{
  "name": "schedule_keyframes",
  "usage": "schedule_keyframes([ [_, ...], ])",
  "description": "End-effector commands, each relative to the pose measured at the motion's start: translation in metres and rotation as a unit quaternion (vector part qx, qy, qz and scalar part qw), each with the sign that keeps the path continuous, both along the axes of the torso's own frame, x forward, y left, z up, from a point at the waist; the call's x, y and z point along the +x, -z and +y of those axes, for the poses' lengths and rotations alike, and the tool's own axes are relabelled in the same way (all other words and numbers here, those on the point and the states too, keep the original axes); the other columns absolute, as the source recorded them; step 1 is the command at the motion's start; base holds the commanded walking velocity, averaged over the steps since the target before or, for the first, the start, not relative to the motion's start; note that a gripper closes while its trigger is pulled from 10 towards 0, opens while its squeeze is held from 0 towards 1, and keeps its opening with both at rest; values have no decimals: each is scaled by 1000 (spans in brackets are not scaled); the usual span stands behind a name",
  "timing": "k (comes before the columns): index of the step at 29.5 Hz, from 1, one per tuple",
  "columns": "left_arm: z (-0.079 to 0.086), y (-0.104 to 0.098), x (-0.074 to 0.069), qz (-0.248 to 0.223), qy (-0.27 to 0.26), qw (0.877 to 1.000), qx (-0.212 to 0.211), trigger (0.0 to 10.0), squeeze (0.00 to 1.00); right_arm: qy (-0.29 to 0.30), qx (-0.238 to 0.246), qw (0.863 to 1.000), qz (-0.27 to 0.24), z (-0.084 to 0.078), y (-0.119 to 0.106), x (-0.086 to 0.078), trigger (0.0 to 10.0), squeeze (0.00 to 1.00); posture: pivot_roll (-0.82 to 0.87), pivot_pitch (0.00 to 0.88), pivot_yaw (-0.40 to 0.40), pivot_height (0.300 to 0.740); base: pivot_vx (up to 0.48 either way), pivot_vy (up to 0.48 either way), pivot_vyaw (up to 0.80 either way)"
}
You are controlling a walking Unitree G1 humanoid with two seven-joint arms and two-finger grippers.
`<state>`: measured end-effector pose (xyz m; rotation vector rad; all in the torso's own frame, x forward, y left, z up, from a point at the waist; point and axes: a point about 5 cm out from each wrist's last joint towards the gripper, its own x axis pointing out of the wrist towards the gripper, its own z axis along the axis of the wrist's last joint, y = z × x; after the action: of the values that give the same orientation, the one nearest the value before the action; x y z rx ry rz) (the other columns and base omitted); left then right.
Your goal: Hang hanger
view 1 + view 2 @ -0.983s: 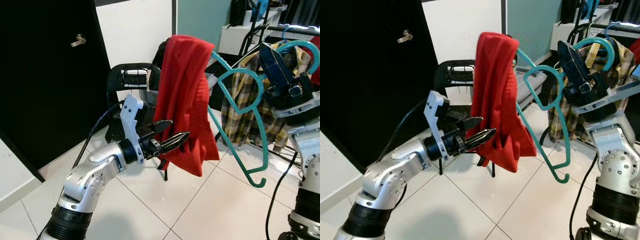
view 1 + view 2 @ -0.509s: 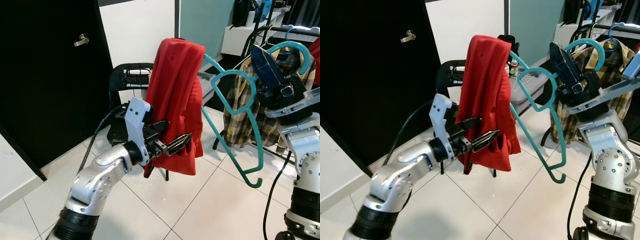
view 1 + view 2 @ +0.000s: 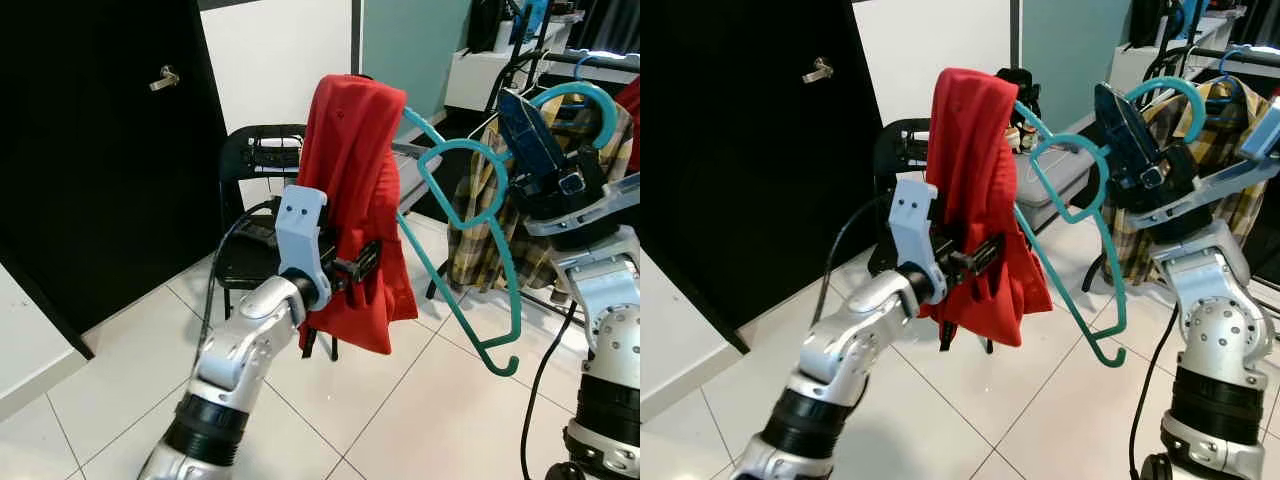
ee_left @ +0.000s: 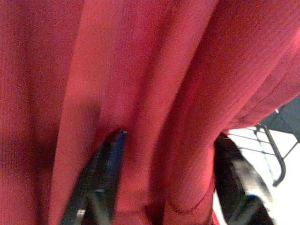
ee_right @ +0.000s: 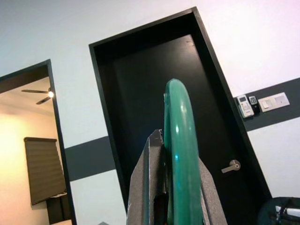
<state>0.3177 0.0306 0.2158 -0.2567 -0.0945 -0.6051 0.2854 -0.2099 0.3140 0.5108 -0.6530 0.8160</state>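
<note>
The right gripper (image 3: 528,125) is clamped on the teal hanger (image 3: 470,230); the left gripper (image 4: 164,187), fingers spread, straddles a fold of the red garment (image 3: 355,200). A second ago it hung just short of the cloth.

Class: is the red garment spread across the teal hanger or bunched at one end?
Bunched: the red garment hangs in folds over one end; the teal hanger is otherwise bare.

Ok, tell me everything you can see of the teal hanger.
The teal hanger looks like smooth plastic, with a curved hook at the top and a small hook at its lower end. It hangs tilted in the air, the right gripper shut on its top hook. A red garment is draped over one shoulder, hanging in folds, with the left gripper pressed into the cloth.
</note>
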Motion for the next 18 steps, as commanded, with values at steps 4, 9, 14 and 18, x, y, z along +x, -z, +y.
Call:
schedule_keyframes([
  [4, 0, 2, 2, -1, -9, 1000, 5, 0, 0, -18, 2, 999, -30, 7, -11, -5, 10000, 0, -107, 0, 51, 740, 0, 0, 0],
  [9, 9, 1, 5, -8, -21, 1000, 10, 0, 0, -13, 1, 999, -30, 6, -11, -6, 10000, 0, -103, 0, 52, 740, 0, 0, 0],
  [14, 29, -9, 8, -32, -14, 999, 23, 0, 0, 0, -6, 1000, -27, 1, -10, -6, 10000, 0, -96, 0, 48, 740, 0, 0, 0],
  [18, 37, -17, 7, -50, 7, 998, 26, 0, 0, 8, -10, 1000, -26, -4, -10, -7, 10000, 0, -92, 0, 48, 740, 0, 0, 0],
])
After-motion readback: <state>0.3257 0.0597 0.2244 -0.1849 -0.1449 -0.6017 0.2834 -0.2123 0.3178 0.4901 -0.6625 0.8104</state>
